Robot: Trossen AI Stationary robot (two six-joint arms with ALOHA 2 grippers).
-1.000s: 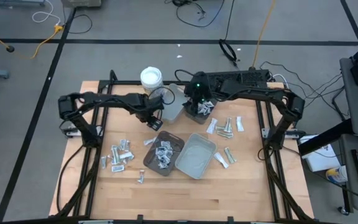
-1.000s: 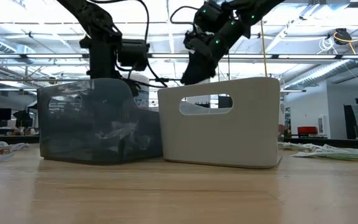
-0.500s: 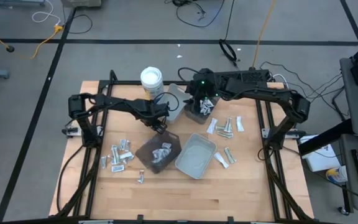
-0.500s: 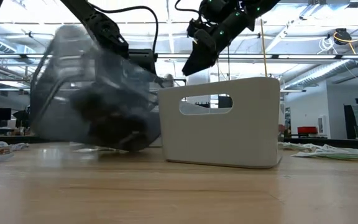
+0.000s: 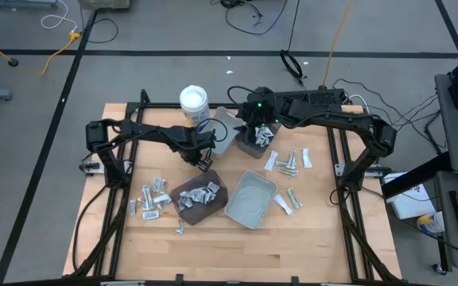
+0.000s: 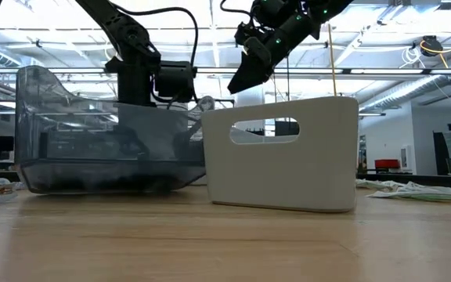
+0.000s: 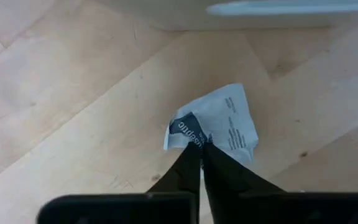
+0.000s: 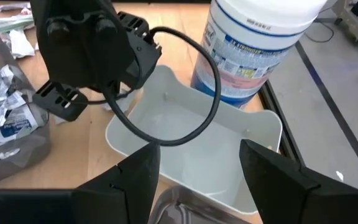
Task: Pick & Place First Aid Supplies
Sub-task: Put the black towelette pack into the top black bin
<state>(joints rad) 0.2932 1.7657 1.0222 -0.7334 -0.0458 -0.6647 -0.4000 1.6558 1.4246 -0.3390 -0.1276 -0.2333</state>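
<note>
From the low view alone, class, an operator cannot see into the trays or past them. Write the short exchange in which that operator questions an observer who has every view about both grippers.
Operator: Is the left gripper holding anything?
Observer: Yes. Its wrist view shows the left gripper shut on the edge of a crumpled white packet over bare wood.
Operator: And the right one?
Observer: The right gripper is open and holds nothing. The white tray ahead of it looks empty, and the white tub stands just beyond that.
Operator: Are any supplies loose?
Observer: The high view shows loose packets on the table, on the left arm's side of the dark tray.
</note>
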